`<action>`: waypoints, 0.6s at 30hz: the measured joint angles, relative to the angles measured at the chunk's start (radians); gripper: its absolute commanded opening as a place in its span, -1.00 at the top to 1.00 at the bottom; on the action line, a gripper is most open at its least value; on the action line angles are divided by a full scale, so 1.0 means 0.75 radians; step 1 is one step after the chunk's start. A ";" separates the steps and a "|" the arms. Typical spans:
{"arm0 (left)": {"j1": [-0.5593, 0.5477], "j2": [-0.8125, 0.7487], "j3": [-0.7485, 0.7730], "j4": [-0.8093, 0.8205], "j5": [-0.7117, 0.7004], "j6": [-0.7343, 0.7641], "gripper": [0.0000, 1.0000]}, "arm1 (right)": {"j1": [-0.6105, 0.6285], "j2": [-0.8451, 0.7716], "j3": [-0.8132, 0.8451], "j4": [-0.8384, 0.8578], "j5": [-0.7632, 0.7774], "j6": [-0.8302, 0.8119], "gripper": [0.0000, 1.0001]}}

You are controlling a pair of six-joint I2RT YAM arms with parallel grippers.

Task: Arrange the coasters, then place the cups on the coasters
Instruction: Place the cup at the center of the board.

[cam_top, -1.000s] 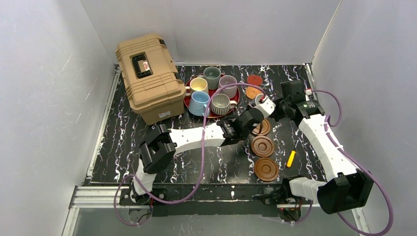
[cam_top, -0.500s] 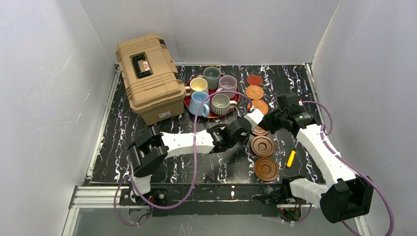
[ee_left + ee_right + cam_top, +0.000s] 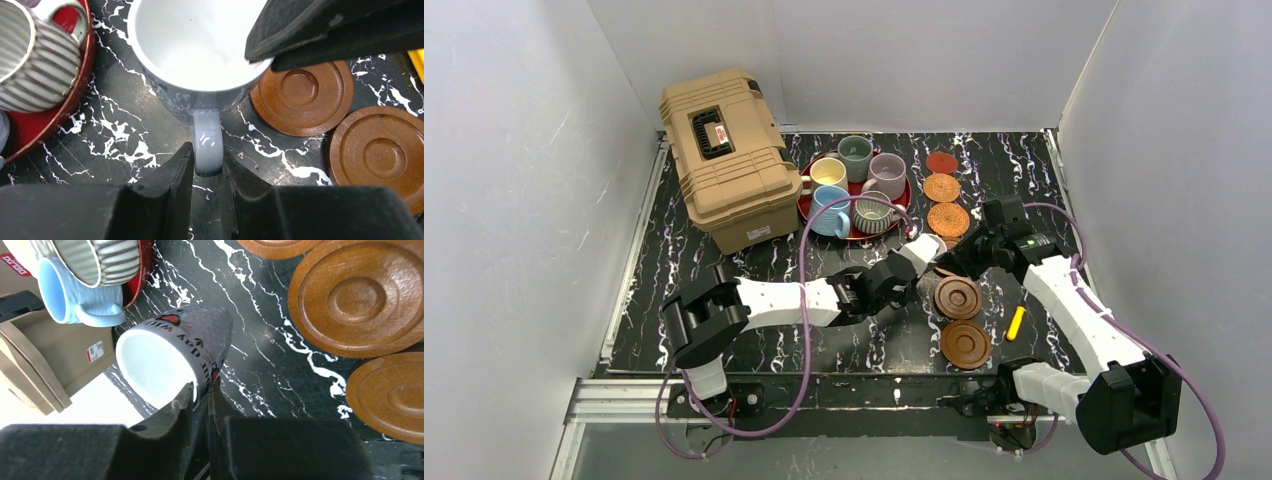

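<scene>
Left gripper (image 3: 207, 161): narrow, its two fingers shut on the handle of the white mug (image 3: 195, 40), one on each side
Right gripper (image 3: 201, 390): narrow, pinching the same mug's rim, one finger inside the wall and one outside
White mug: between the two grippers, mouth up, over bare tabletop (image 3: 125, 135); whether it stands on it cannot be told
First wooden coaster (image 3: 302, 97): just right of the left gripper's fingers, its edge right by the mug's wall, nothing on it
Second wooden coaster (image 3: 375, 155): beside the first, further right of the left gripper
Orange coasters (image 3: 948, 219): two in a row just beyond the right gripper, with the red coaster (image 3: 941, 162) past them
Red tray (image 3: 35, 122): left of the left gripper, near the mug
Ribbed grey mug (image 3: 35, 60): on that tray, closest to the left gripper; four more mugs (image 3: 855, 152) behind it
Tan toolbox (image 3: 729, 155): well left of both grippers
</scene>
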 measured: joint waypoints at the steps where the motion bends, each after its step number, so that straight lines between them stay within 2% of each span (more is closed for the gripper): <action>1: 0.000 -0.010 -0.012 0.002 0.002 -0.010 1.00 | 0.000 0.000 0.000 0.001 0.002 -0.026 0.51; 5: 0.000 -0.052 -0.054 -0.023 0.010 -0.050 1.00 | -0.017 0.000 0.000 0.015 0.087 -0.130 0.40; 9: 0.003 -0.057 -0.085 -0.080 0.015 -0.092 1.00 | -0.046 0.000 -0.001 0.037 0.161 -0.217 0.40; 15: 0.003 -0.061 -0.129 -0.084 0.034 -0.131 1.00 | -0.046 -0.001 -0.036 0.067 0.164 -0.298 0.36; 18: 0.003 -0.087 -0.172 -0.085 0.038 -0.143 1.00 | -0.046 -0.001 -0.047 0.092 0.129 -0.348 0.27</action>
